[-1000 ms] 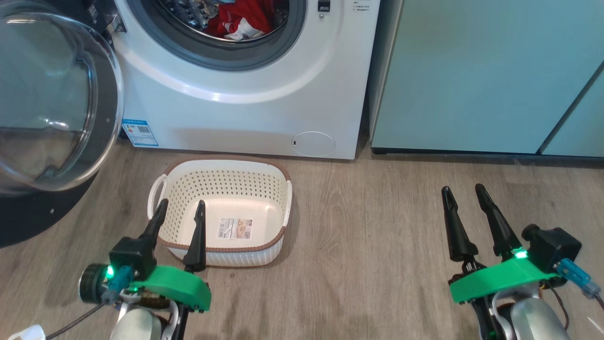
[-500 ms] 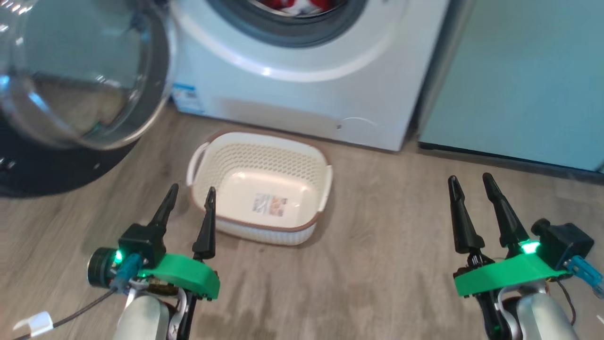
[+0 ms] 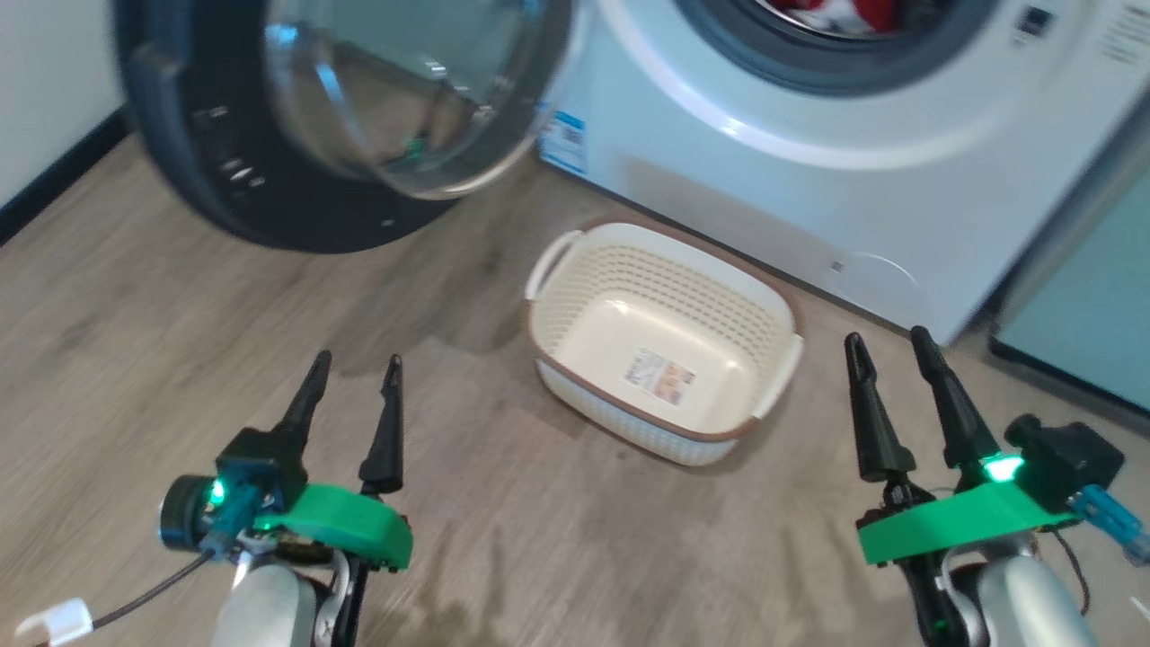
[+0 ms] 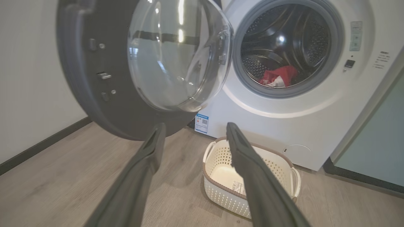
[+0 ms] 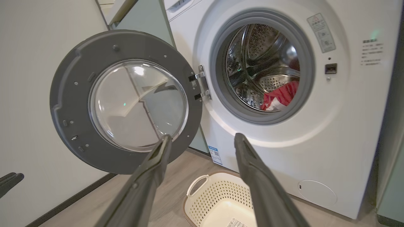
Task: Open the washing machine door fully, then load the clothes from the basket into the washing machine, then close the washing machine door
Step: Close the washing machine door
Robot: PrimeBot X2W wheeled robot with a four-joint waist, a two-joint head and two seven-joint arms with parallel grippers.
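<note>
Black gloss and clear glass: the washing machine door (image 3: 377,99) hangs swung wide in the upper left of the head view. It is hinged at its right edge to the washing machine (image 3: 764,198), and its bulging glass bowl faces out into the room. Being round, it has no long axis to speak of; the line that matters is the upright hinge (image 5: 199,85), with the free rim at far left. The clothes (image 4: 277,76), red with a white patch, lie low in the steel drum (image 4: 284,37), and the basket (image 3: 629,418) sits empty on the wood floor (image 3: 135,314) at centre frame. The left gripper (image 3: 357,359), lower left, fingers spread and holding nothing, stands below the door and looks the nearer. The right gripper (image 3: 885,334), likewise spread and unladen, waits lower right, to the right of the basket. Shutting the door looks to be what remains.
</note>
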